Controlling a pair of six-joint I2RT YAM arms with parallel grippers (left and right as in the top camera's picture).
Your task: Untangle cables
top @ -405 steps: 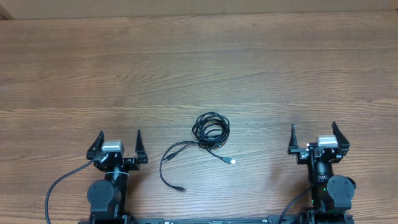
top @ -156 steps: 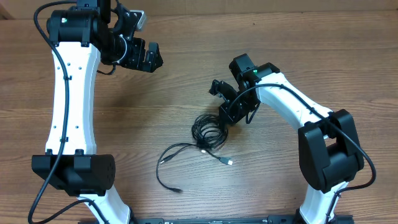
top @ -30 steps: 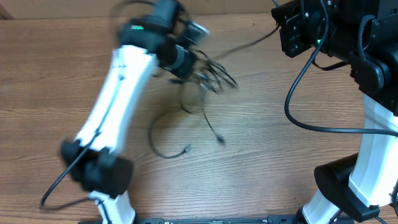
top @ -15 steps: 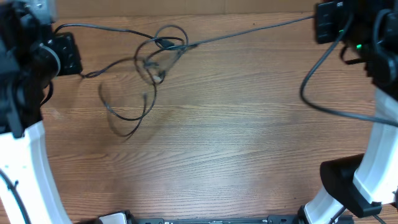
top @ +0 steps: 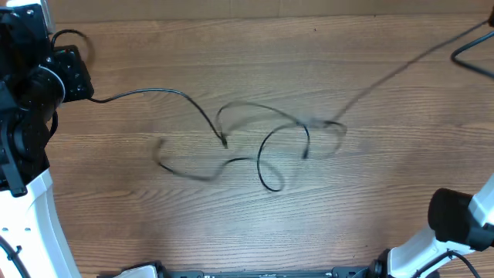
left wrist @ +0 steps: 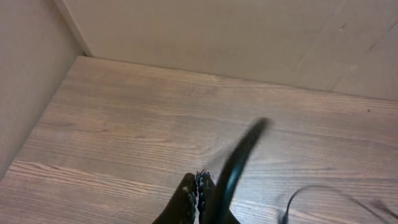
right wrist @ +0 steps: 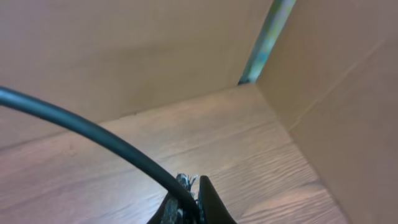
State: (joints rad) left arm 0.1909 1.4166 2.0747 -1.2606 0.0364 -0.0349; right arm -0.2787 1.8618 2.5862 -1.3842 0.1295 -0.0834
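Black cables [top: 262,147] are strung between both arms, long axis running left-right across the wooden table [top: 324,232].

Left gripper [left wrist: 198,199]: fingers pressed together in its wrist view, one cord pinched and leaving to its right, blurred. Right gripper [right wrist: 188,200]: fingers likewise together, a cord clamped at the tips and running off to its left. It sits outside the overhead view; only the strand heading toward that far corner shows.

The tangle sits between the two: right of the left gripper, left of the right one, and closer to the arm bases than either. Several loops cross there, a loose tail trails off on the left-gripper side, and a couple of short ends dangle in the middle. Much of it is motion-blurred, so I can't tell which crossings are real knots, or whether the loops rest on the table or hang just above it.

Judgement:
- Can't say which gripper is nearer the tangle, since the right one is out of the overhead view.
- The pull axis is the straight line gripper to gripper. More separation along it would likely cinch any true knot.
- The next move probably wants slack, then one side regrasping a loop crosswise to that axis.
- Risk: a cord slipping out of a pinch under tension.
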